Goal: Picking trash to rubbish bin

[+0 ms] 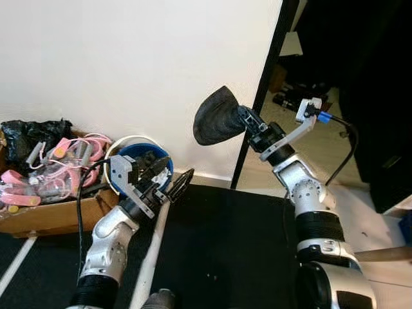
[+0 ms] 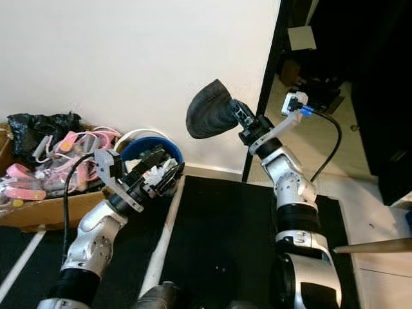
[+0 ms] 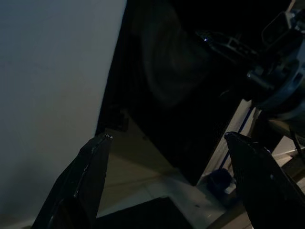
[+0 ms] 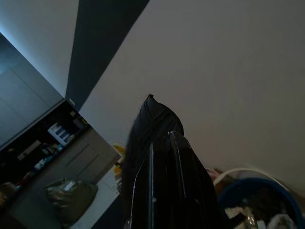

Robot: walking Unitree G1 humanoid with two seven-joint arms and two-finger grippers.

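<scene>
My right gripper (image 1: pixel 243 122) is raised in front of the white wall and shut on a black crumpled piece of trash (image 1: pixel 215 117), which juts up past the fingers (image 4: pixel 162 176) in the right wrist view. A round bin (image 1: pixel 123 148) with a white rim and blue inside stands on the floor against the wall, down and to the left of the trash, with white bits in it. My left gripper (image 1: pixel 168 182) is open with nothing between its fingers (image 3: pixel 81 186), held low beside the bin's near side.
A cardboard box (image 1: pixel 45 215) of pink and grey items with a black bag (image 1: pixel 32 132) sits at the left. A black mat (image 1: pixel 225 251) covers the floor. A dark doorway (image 1: pixel 335 77) opens at the right behind a black door frame (image 1: pixel 261 90).
</scene>
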